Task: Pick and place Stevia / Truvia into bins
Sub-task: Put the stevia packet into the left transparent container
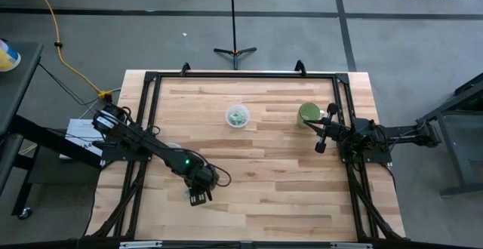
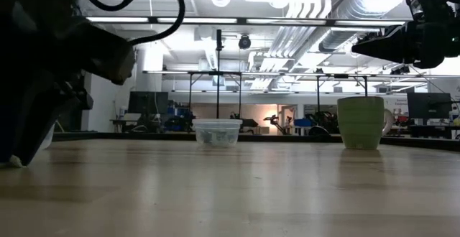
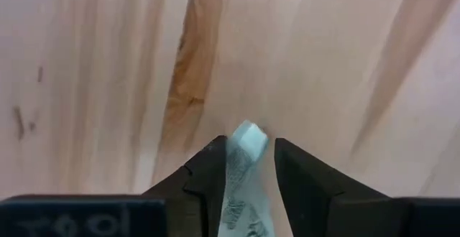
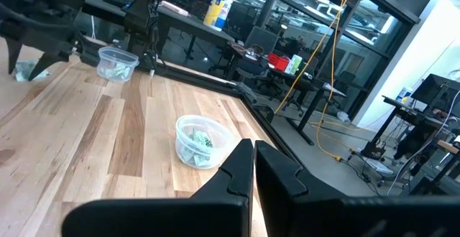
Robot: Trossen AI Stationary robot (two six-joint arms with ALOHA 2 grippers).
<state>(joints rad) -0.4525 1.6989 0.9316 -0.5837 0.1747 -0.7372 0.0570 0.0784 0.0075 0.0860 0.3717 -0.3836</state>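
1. Wooden table [image 1: 256, 173] carries the work; clock directions below are read on the overhead view, twelve o'clock being the far edge.

2. Left gripper [image 1: 198, 196] sits low at about eight o'clock of the table centre, down at the surface. Its wrist view shows the two fingers [image 3: 205, 187] drawn close on either side of a green-and-white sachet [image 3: 244, 172], which stands between them. Jaws: part open, around the sachet.

3. Right gripper [image 1: 321, 145] waits at about three o'clock, raised above the table. Its wrist view shows the fingers together with no gap and nothing between them.

4. One clear cup [image 1: 238, 116] stands at about twelve o'clock of centre and already holds green-and-white sachets. A second clear cup [image 4: 118, 62], also with contents, appears in the right wrist view behind the left arm, at roughly nine o'clock.

5. A solid green cup [image 1: 309, 114] stands at about two o'clock, just beside the right gripper; it is not a bin.

6. Judgement on step: pick under way, with the sachet between the jaws but not yet gripped. No other loose sachets are evident on the table, so this is likely late in the task.

7. Next move calls for closing the jaws, a straight lift, a carry to a clear cup, most likely the nearer one at nine o'clock, and release above its rim.
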